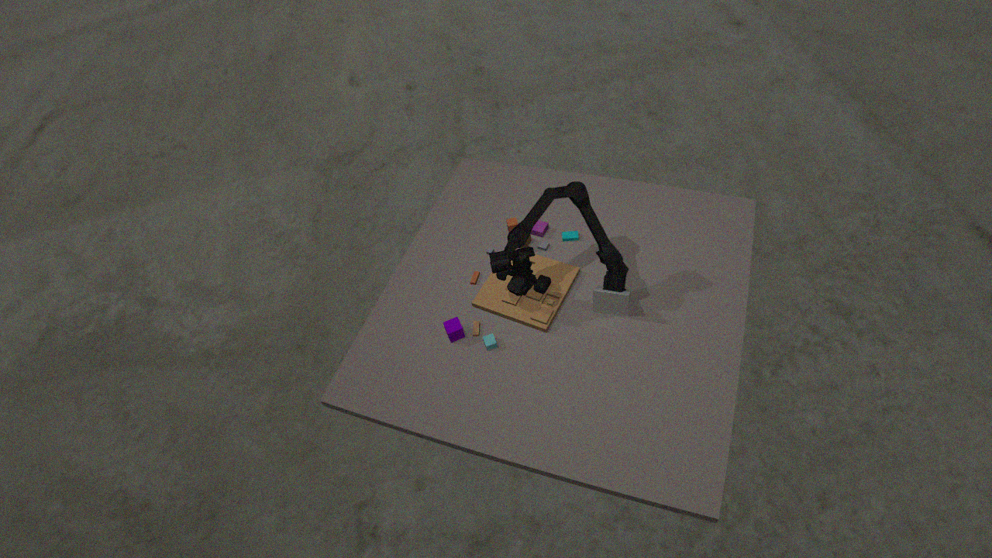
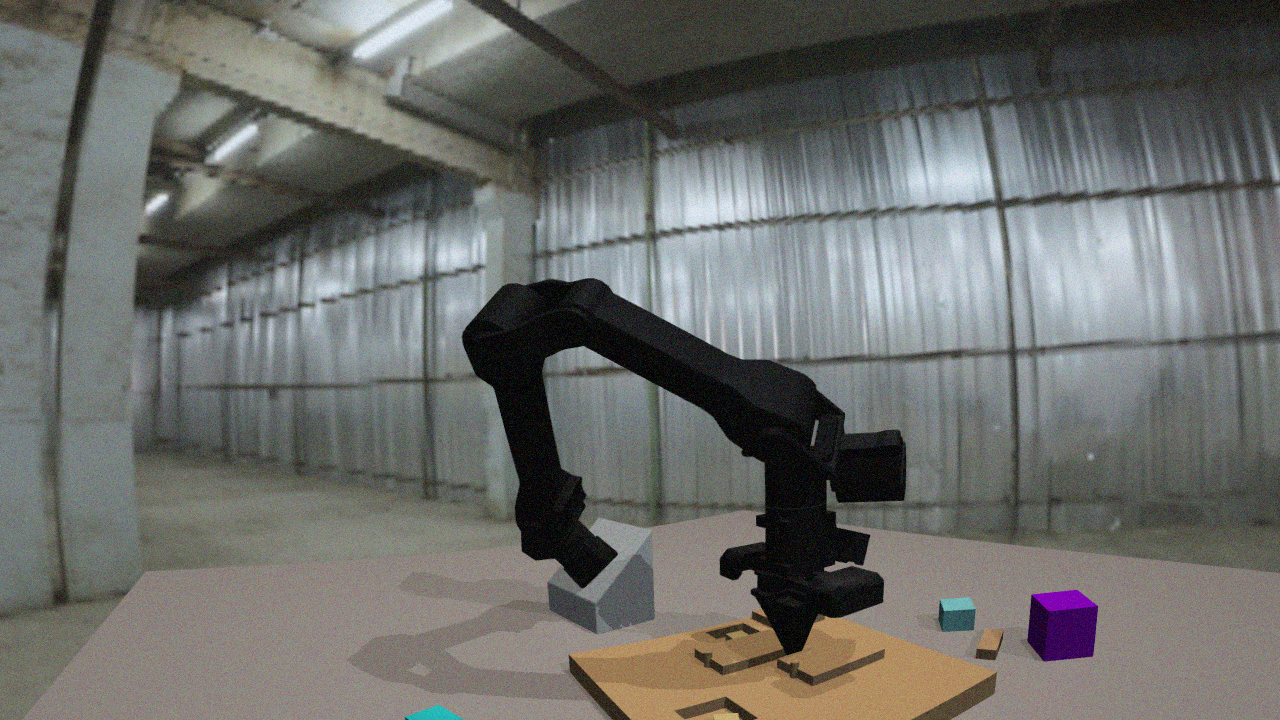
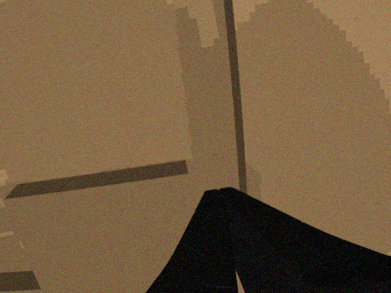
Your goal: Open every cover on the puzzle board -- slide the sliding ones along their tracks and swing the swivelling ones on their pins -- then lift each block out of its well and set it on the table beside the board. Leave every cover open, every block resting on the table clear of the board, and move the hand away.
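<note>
The wooden puzzle board [image 1: 565,272] [image 2: 930,671] lies flat under the arm. My gripper [image 2: 793,649] [image 3: 218,202] is shut and empty, pointing down with its tips low beside the right raised cover [image 2: 841,660]; whether they touch it I cannot tell. Another raised cover [image 2: 738,659] lies to its left. A third cover [image 2: 760,617] at the back is mostly hidden by the gripper. An uncovered well [image 2: 711,632] [image 1: 549,300] shows a pale patch inside. The front well [image 2: 693,711] is open, with a pale yellow block [image 2: 726,716] partly in view. The arm hides part of the board in the top view.
A purple cube [image 1: 454,329] [image 2: 1062,626], a pale teal cube [image 1: 490,341] [image 2: 956,615] and a tan piece [image 1: 476,328] [image 2: 989,643] lie beside the board. Magenta [image 1: 539,228], cyan [image 1: 570,235] [image 2: 434,713], grey [image 1: 542,246] and orange [image 1: 474,277] pieces lie around it.
</note>
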